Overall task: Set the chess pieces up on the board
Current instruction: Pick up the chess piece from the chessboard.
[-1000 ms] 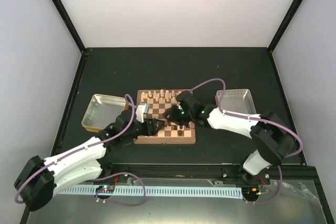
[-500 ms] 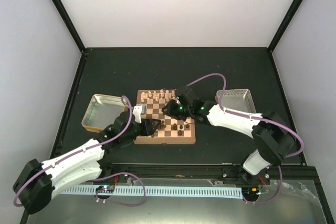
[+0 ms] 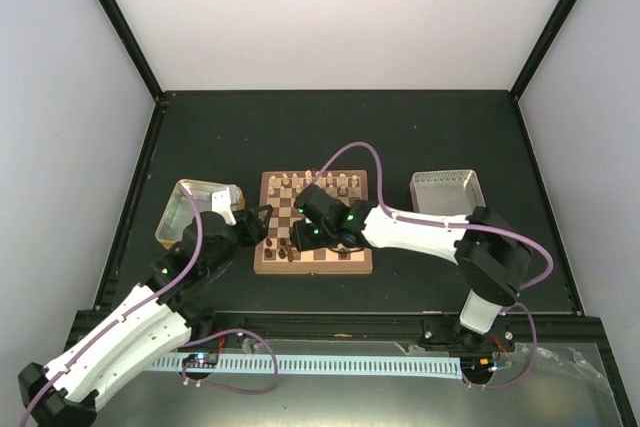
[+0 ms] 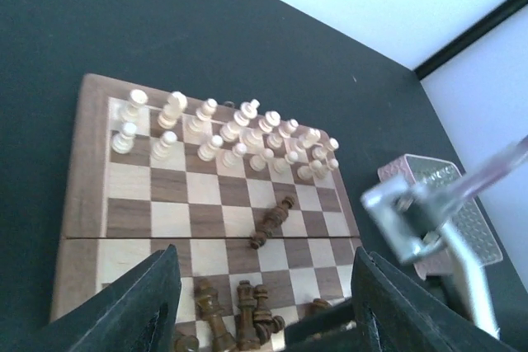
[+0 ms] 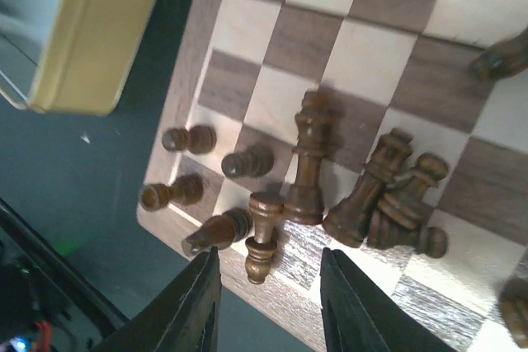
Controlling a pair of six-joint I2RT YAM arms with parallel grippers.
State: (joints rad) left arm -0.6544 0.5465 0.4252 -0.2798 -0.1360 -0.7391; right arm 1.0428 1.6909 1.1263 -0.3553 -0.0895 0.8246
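Observation:
The board (image 3: 330, 259) lies mid-table. Cream chess pieces (image 4: 231, 133) stand in two rows along its far side. Several dark pieces (image 5: 363, 195) are bunched at the near-left corner, some upright, some toppled, and one dark piece (image 4: 272, 220) lies on its side mid-board. My right gripper (image 5: 270, 274) hangs open over that corner, a fallen dark pawn (image 5: 260, 237) just beyond its tips, untouched. My left gripper (image 4: 266, 286) is open and empty, low at the board's left edge and facing across it. From above, the left gripper (image 3: 258, 227) and right gripper (image 3: 298, 237) are close together.
A gold-rimmed tray (image 3: 180, 217) sits left of the board, close to my left arm; its rim (image 5: 91, 30) shows beside the board corner. A silver tray (image 3: 447, 192) stands to the right. The right arm (image 3: 420, 232) lies across the board's near half.
My left arm has drawn back left, off the board. The right gripper has swept left across the board to its near-left corner, and its jaws have widened.

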